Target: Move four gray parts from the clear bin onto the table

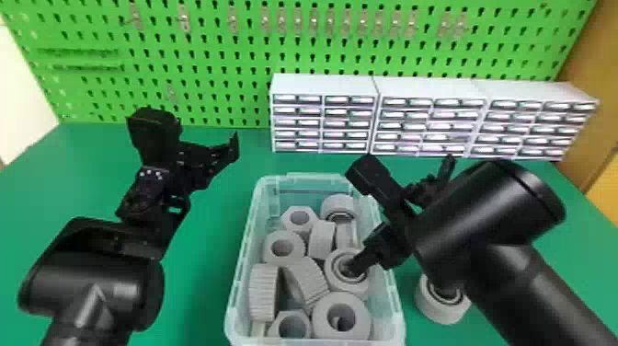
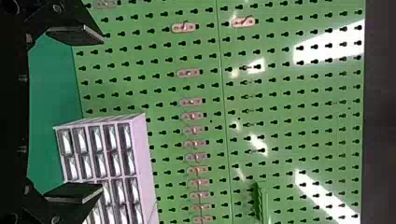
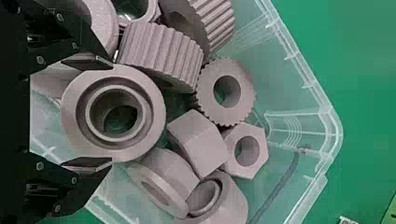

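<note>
A gray ring with a stepped bore (image 1: 348, 281) lies among the gray parts in the clear bin (image 1: 394, 313). Over it from the right comes my right gripper (image 1: 361, 262), open. Seen from the right wrist, the same ring (image 3: 77, 114) appears between the fingers of the right gripper (image 3: 111, 113). Around it are a gray block (image 3: 201, 140), a hex nut (image 3: 246, 161) and ribbed gears (image 3: 159, 49). Another gray ring (image 1: 441, 310) stands on the table right of the bin. Left of the bin, my left gripper (image 1: 220, 161) is open above the table, as the left gripper (image 2: 95, 113) confirms in its wrist view.
White drawer cabinets (image 1: 432, 122) line the back of the green table (image 1: 207, 271), before a green pegboard (image 1: 207, 55). The bin's raised walls surround the parts under the right gripper. The right arm (image 1: 487, 211) passes over the table beside the bin.
</note>
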Robot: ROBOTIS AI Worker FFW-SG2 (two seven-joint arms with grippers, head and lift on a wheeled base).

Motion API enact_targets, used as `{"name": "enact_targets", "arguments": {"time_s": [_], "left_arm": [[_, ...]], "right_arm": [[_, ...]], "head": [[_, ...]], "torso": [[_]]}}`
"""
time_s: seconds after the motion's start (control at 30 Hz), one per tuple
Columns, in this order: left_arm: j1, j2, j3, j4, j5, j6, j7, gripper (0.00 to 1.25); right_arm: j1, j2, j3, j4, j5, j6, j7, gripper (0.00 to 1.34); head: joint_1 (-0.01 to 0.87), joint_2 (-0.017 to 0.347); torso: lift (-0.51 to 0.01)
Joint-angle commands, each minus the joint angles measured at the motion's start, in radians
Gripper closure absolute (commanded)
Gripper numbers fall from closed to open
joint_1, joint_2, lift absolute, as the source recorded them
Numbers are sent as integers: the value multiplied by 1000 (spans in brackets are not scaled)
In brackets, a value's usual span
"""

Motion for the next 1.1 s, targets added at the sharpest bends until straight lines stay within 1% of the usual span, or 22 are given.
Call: {"name": "enact_targets", "arguments": {"time_s": [0.0,0.13,0.33,0.47,0.67,0.83,1.07], "left_arm": [[-1,0,-1,2,1,0,0,167],[-1,0,-1,2,1,0,0,167],[-1,0,-3,3,1,0,0,167],[-3,0,-3,3,1,0,0,167],[-7,0,-8,6,1,0,0,167],[-7,0,-9,6,3,0,0,167],[-7,0,-8,6,3,0,0,167]], "right_arm": [[-22,-7,19,15,0,-2,1,525],[-45,-20,43,38,0,-32,3,525],[-67,-40,65,87,3,-97,26,525],[-99,-54,106,113,3,-150,26,525],[-130,-71,143,145,-9,-224,26,525],[-134,-73,148,177,-34,-267,26,525],[-133,-66,157,216,-57,-311,26,525]], "head": [[678,34],[678,34],[678,34],[678,34],[678,34],[678,34],[678,34]], "torso": [[-50],[-50],[-50],[-50],[-50],[-50],[-50]]}}
